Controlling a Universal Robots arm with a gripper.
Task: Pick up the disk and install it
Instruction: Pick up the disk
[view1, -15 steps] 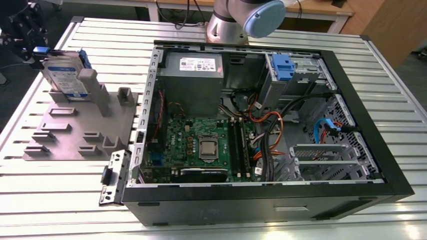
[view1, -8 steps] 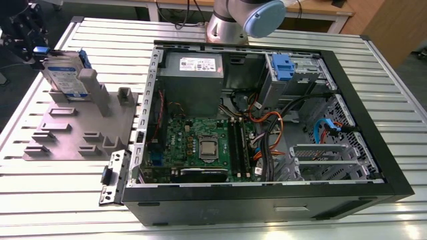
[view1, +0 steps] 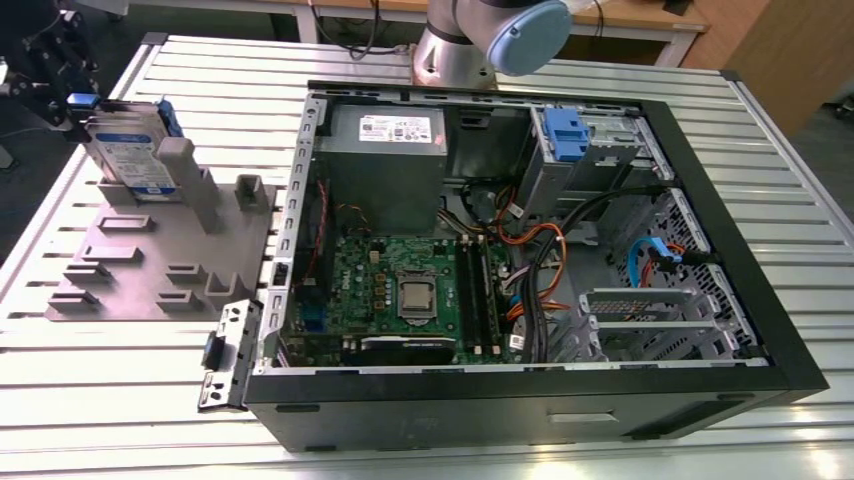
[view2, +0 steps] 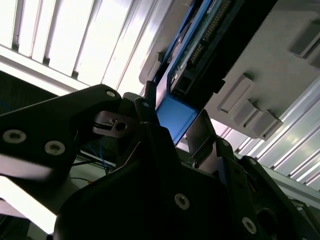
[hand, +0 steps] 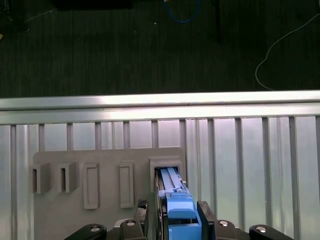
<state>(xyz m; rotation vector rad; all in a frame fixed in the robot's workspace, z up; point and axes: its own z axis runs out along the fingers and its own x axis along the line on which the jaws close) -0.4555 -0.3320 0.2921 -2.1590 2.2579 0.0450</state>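
Note:
The disk (view1: 134, 155) stands on edge in a slot of the grey fixture (view1: 134, 260), on the exterior view's left. It is silver with a white-and-blue label and a blue carrier frame. My gripper (view1: 83, 105) is at its top end. In the first wrist view the disk's blue edge (hand: 172, 182) runs between my two black fingers (hand: 206, 217), which do not yet press against its sides; the gripper (hand: 177, 220) is still open around it. The second wrist view has the blue frame (view2: 172, 117) between the open fingers, with the disk's underside (view2: 200, 45) over the fixture.
The open computer case (view1: 747, 250) lies on the slatted metal table (view1: 107, 400), to the exterior view's right of the fixture. Inside it are the motherboard (view1: 400, 290), a grey power supply (view1: 387, 150), cables and a drive bay with a blue latch (view1: 567, 135). My arm's base (view1: 467, 45) stands behind the case.

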